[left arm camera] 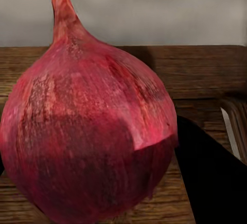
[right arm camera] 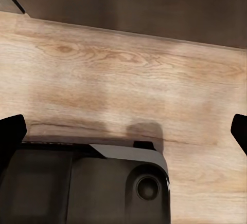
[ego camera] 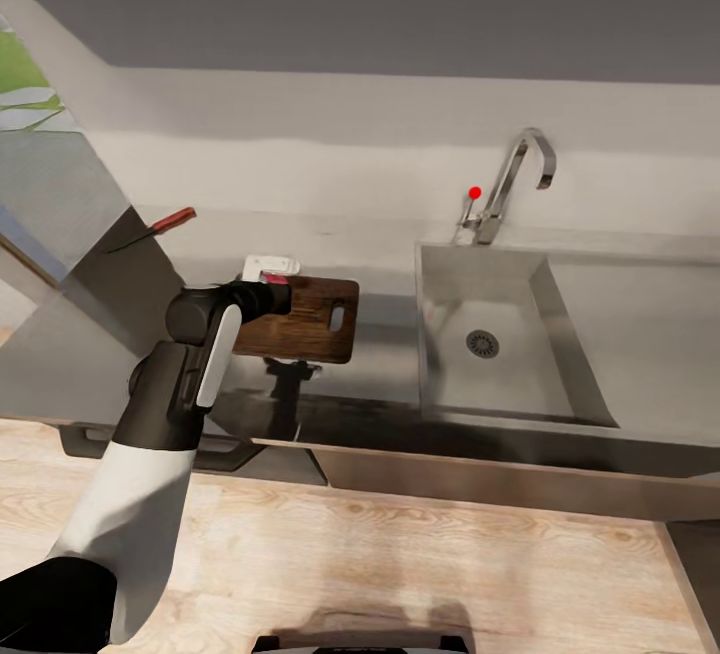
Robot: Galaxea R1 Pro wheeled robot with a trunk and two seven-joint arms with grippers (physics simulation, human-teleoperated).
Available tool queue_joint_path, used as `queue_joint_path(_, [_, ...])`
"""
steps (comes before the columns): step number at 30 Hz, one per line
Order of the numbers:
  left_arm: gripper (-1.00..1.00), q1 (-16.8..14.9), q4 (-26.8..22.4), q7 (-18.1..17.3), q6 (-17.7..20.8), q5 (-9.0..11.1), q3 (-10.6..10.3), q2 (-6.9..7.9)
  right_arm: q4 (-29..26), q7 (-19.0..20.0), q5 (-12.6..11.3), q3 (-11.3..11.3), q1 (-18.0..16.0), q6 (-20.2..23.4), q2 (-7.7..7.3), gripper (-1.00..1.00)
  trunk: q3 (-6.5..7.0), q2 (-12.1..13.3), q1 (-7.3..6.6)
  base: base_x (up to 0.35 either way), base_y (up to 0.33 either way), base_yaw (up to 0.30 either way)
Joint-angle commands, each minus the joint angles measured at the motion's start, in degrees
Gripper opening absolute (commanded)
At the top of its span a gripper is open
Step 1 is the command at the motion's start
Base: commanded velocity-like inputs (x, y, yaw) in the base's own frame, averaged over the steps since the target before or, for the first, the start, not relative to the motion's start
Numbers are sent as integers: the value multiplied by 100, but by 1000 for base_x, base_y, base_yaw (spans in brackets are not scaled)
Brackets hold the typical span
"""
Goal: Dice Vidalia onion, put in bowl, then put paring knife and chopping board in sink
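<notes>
— Where's the onion (left arm camera: 87, 126)?
— In the left gripper (ego camera: 272, 286), fingers closed on it over the board's (ego camera: 310, 322) left end. The wrist view has the bulb just above the wood.
— Room around it?
— The board lies near the counter's (ego camera: 390, 254) front edge; the sink (ego camera: 520, 374) sits to its right, basin bare. The knife is far left by the wall.
— Right gripper (right arm camera: 126, 131)?
— Fingertips wide apart over the wooden floor (right arm camera: 128, 80).
</notes>
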Motion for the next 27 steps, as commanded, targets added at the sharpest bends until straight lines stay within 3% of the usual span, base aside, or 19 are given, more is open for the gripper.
queue_joint_path(1, [-100,18,-6,30,25,38,0,-1,-6,-25,-46,22,1,-17,-4,100,-7,-9,4,11,-12,0])
queue_joint_path(5, [-100,171,-9,30,18,30,2,-1,-6,-25,-46,23,1,-17,-4,100,-7,-9,4,3,-4,0])
queue_joint_path(27, [-100,232,-18,30,12,29,8,-1,-6,-25,-46,22,-1,-17,-4,100,-7,-9,4,0,0,0])
